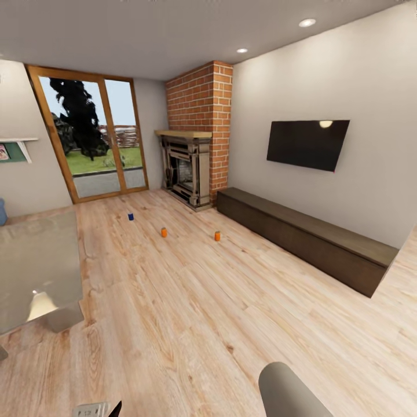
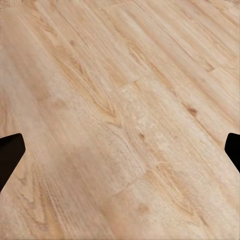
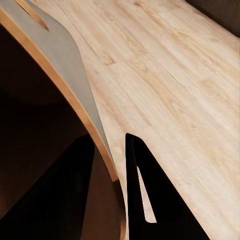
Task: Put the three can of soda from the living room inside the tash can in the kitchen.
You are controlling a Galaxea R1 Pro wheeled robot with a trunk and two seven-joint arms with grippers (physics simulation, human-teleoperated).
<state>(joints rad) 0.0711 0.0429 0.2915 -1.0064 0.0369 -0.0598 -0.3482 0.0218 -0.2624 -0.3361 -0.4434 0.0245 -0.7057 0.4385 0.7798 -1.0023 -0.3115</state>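
Three soda cans stand far off on the living room's wood floor: a dark blue can [image 1: 131, 216], an orange can [image 1: 164, 232] and another orange can [image 1: 217, 236], in a row before the fireplace [image 1: 186, 168]. My right gripper [image 3: 107, 185] is shut on the trash can [image 3: 65, 65], one finger inside the brown interior and one outside its wide grey rim. A rounded grey shape [image 1: 292, 391] at the lower right of the head view may be that bin. My left gripper [image 2: 120, 155] hangs open over bare planks, with nothing between its dark fingertips [image 2: 9, 155].
A glass-topped low table [image 1: 35, 272] stands at the left. A long dark bench [image 1: 301, 234] runs along the right wall under a TV [image 1: 307, 143]. The brick chimney [image 1: 200, 98] and glass doors [image 1: 95, 136] close the far end. Open floor lies between me and the cans.
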